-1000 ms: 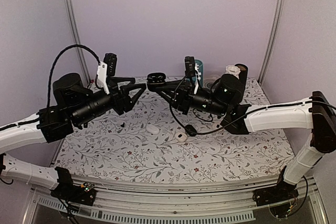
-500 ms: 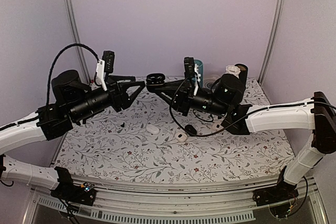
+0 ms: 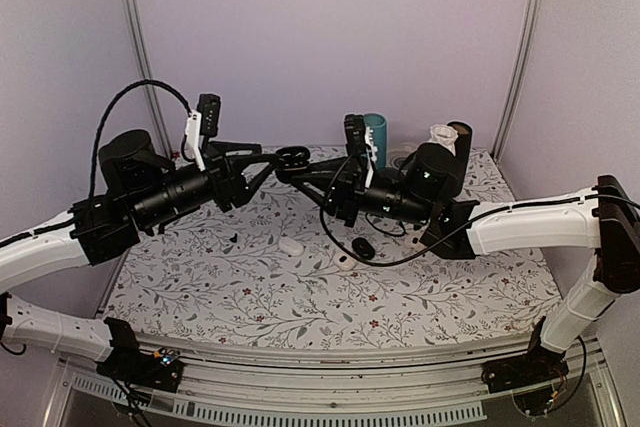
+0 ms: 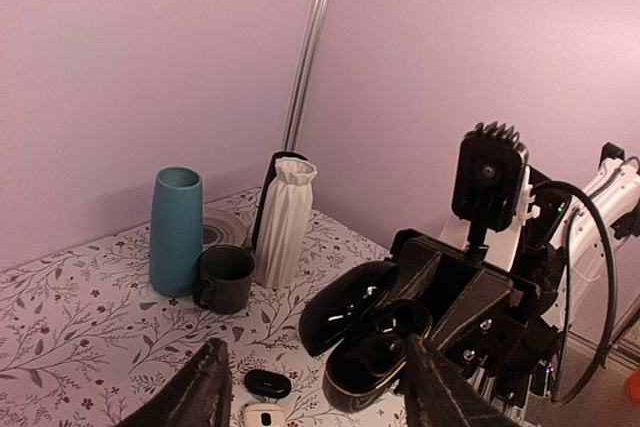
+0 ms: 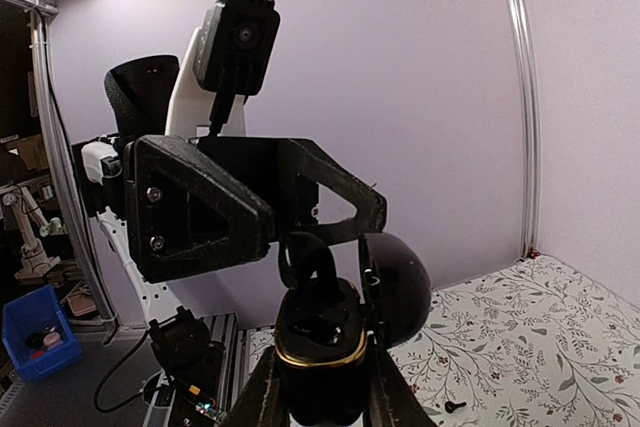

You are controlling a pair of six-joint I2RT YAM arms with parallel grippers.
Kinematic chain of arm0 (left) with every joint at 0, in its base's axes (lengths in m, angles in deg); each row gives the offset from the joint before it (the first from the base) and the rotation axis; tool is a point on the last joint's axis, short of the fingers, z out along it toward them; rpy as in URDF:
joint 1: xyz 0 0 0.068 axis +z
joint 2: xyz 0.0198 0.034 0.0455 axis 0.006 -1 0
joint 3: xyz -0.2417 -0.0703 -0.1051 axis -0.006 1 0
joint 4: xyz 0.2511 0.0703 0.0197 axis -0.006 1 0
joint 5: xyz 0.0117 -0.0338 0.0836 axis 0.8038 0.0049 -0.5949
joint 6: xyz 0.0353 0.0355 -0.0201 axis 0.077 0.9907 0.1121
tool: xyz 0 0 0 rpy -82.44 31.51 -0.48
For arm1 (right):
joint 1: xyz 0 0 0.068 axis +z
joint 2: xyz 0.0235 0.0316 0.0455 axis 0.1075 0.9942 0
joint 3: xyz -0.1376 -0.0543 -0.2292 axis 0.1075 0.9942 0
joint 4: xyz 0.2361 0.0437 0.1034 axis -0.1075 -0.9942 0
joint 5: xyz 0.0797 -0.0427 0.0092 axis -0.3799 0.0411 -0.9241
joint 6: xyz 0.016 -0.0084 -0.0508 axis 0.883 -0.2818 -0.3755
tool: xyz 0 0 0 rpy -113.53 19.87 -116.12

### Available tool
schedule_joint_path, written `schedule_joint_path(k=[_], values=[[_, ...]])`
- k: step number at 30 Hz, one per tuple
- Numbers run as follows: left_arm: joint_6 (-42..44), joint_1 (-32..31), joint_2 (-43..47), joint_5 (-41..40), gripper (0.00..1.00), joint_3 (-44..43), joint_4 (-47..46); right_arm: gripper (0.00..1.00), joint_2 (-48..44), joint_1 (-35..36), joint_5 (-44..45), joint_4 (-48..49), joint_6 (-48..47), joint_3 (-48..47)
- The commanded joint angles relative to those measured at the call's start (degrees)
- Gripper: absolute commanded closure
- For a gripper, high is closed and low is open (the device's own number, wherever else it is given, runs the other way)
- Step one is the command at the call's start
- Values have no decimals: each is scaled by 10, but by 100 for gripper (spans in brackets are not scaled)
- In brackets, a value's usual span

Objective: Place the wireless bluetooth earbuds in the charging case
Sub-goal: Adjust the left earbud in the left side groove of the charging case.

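Note:
The black charging case (image 5: 320, 352), gold-rimmed, stands open with its lid (image 5: 398, 287) swung aside. My right gripper (image 5: 325, 382) is shut on its base, held in the air above the table's back middle (image 3: 293, 155). A dark earbud (image 5: 306, 259) sticks up out of the base. My left gripper (image 3: 266, 161) is open, its two fingers (image 4: 205, 387) wide apart on either side of the case (image 4: 378, 359) with nothing between the pads. A tiny dark bud-like piece (image 3: 232, 238) lies on the floral cloth at the left.
A teal vase (image 4: 176, 230), a dark mug (image 4: 224, 278) and a white ribbed vase (image 4: 283, 219) stand at the back. On the cloth below the grippers lie a black oval case (image 3: 364, 247), a white oval case (image 3: 291, 245) and a small white item (image 3: 345, 260).
The right arm carried the open case leftward and the left gripper barely moved. The gap between them closed, so the left fingers now flank the case.

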Motion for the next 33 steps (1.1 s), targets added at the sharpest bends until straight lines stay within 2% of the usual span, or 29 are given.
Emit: schedule_joint_path(k=[1,27,33], values=[[1,8,-5,1,41,-15,-3,97,-17,8,10,-3,-11,-20],[3,11,-25,10,41,-31,4,97,-27,23,25,-22,-38,-23],[4,11,-29,26,37,-39,7,97,-29,23,30,-20,-32,-22]])
